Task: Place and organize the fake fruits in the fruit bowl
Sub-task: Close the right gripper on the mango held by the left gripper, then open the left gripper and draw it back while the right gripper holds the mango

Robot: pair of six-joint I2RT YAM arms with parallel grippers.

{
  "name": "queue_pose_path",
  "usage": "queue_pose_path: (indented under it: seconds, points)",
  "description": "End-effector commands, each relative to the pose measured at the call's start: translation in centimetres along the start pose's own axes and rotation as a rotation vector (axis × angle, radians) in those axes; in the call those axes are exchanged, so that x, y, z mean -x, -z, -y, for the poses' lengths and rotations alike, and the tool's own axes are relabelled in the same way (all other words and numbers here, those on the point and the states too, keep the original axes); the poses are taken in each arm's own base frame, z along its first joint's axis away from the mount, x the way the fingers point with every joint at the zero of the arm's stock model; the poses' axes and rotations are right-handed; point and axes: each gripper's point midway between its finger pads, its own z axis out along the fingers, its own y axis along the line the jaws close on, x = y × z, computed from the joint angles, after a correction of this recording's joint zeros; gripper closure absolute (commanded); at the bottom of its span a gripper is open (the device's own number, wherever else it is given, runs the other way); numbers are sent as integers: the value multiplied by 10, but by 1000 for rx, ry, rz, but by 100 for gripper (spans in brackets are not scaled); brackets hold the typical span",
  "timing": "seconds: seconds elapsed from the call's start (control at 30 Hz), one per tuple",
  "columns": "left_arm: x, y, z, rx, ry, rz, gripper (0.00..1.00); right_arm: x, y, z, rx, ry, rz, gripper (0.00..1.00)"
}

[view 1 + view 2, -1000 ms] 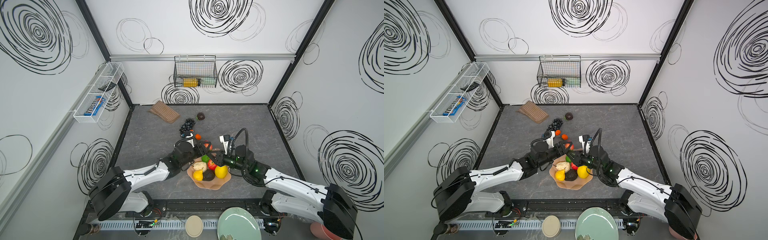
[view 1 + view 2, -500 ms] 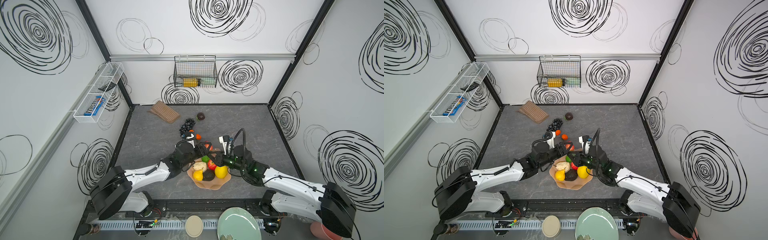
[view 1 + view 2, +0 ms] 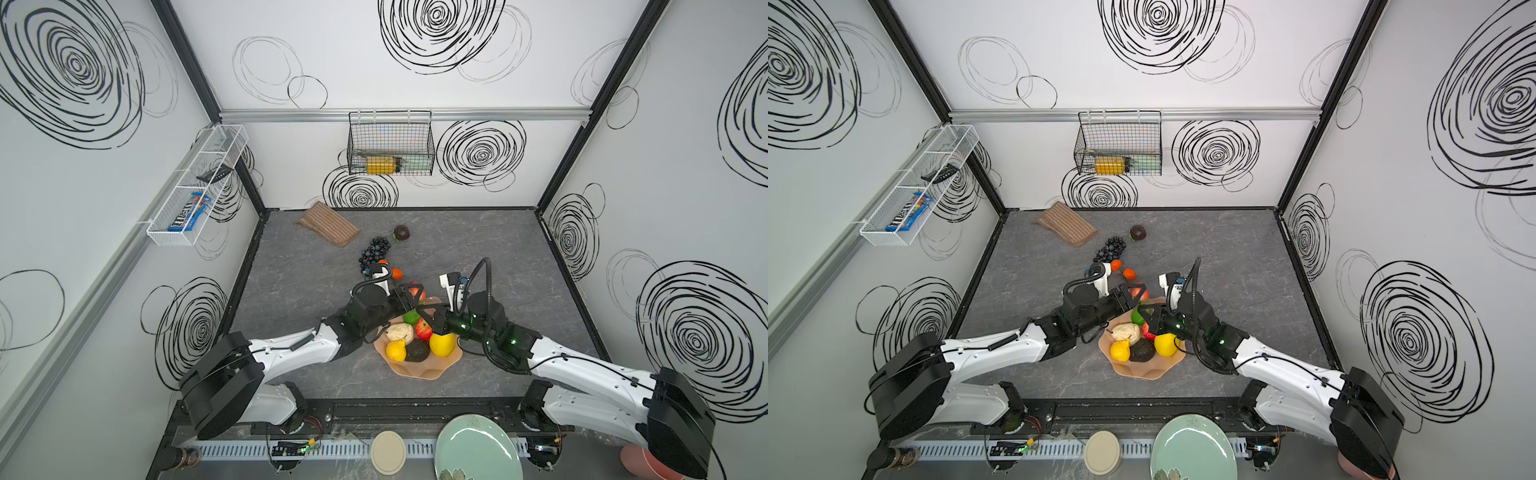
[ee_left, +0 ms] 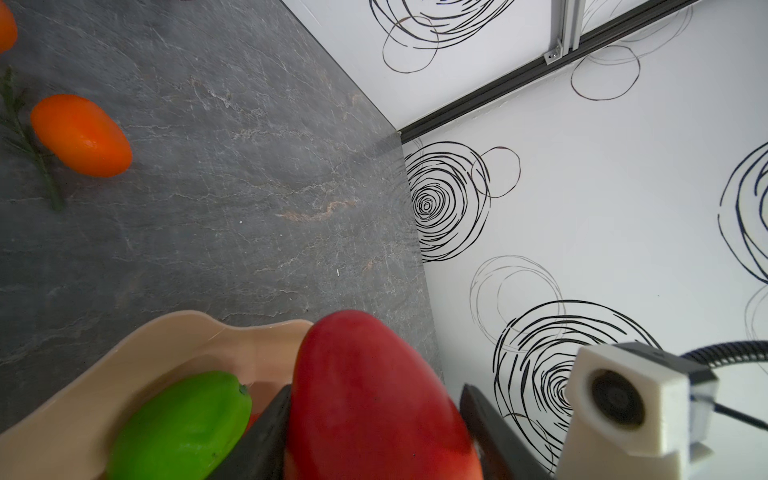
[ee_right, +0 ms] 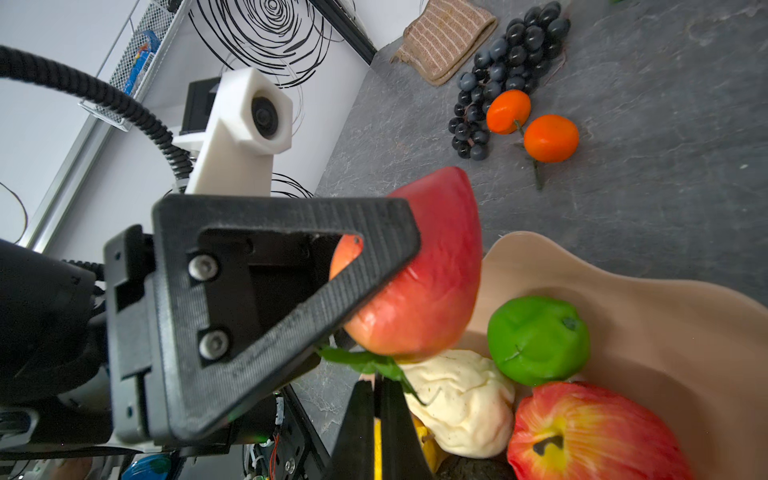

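Observation:
The peach fruit bowl [image 3: 415, 374] [image 3: 1138, 372] holds a green lime [image 3: 410, 318], a red apple [image 3: 423, 329], a beige fruit [image 3: 400, 332], a yellow pear [image 3: 395, 350], a dark avocado [image 3: 417, 351] and a lemon [image 3: 441, 344]. My left gripper [image 3: 415, 293] [image 4: 376, 395] is shut on a big red fruit [image 4: 374, 395] [image 5: 424, 282] above the bowl's far rim. My right gripper [image 3: 422, 311] [image 5: 378, 380] is shut under it, pinching its green leaf [image 5: 365, 361]. On the table beyond lie a grape bunch [image 3: 374, 253], two tangerines [image 3: 397, 273] and a dark fruit [image 3: 401, 232].
A striped cloth [image 3: 328, 224] lies at the back left. A wire basket [image 3: 390, 145] hangs on the back wall and a white rack [image 3: 195, 187] on the left wall. A mint plate [image 3: 478, 449], a beige lid [image 3: 388, 453] and a coral cup [image 3: 640, 461] sit past the front rail.
My right gripper's jaws have closed under the red fruit. Both arms have barely shifted, and the left gripper still holds the fruit.

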Motion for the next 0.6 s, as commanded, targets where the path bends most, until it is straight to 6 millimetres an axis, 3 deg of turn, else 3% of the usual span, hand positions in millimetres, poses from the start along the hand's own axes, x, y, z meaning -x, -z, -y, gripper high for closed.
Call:
queue_pose_path:
  seconds: [0.0, 0.23, 0.43, 0.57]
  points:
    - [9, 1, 21, -62, -18, 28, 36, 23, 8, -8, -21, 54, 79, 95]
    - [21, 9, 38, -112, -64, 58, 23, 32, 16, -10, -50, 158, 89, 100]
    - [36, 23, 27, -45, -164, 78, 11, 49, 29, -4, -103, 290, 57, 100]
    - [53, 39, 9, 15, -229, 110, 7, 59, 34, 2, -155, 371, -13, 100]
